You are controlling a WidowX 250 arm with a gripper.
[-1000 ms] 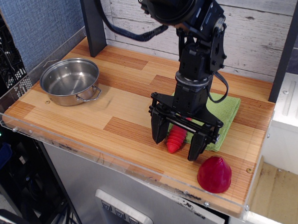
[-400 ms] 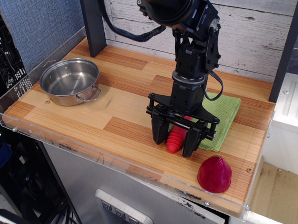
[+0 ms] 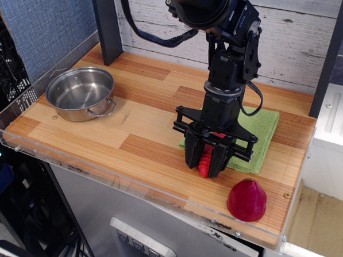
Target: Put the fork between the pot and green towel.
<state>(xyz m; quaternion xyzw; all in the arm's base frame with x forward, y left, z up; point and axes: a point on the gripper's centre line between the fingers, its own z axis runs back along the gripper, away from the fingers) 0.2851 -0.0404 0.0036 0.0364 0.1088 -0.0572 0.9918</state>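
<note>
1. The long wooden table [image 3: 103, 138] with light and dark stripes holds everything.
2. The big black robot arm [image 3: 228, 62] reaches straight down near the front edge.
3. The light green square cloth towel [image 3: 263, 129] lies flat on the right side, partly under the arm.
4. The small round shiny steel pot [image 3: 80, 93] with two wire loop handles sits far off on the left. It is well apart from the towel, with bare wood between them.
5. The dark red dome-shaped thing [image 3: 246, 200] sits near the front right corner. It is not part of this job.
6. The black claw [image 3: 207, 161] is squeezed tight on the fork.
7. The fork [image 3: 206, 162] has a thick bumpy red plastic handle. It rests at the front left edge of the towel. Its metal end is hidden, so I cannot see it.
8. To do this step well, I think the claw should keep a firm squeeze and lift straight up, so the towel does not get dragged.
9. A moment ago the two claw fingers stood wide apart on both sides of the red handle. Now they have come together and pinch it.
</note>
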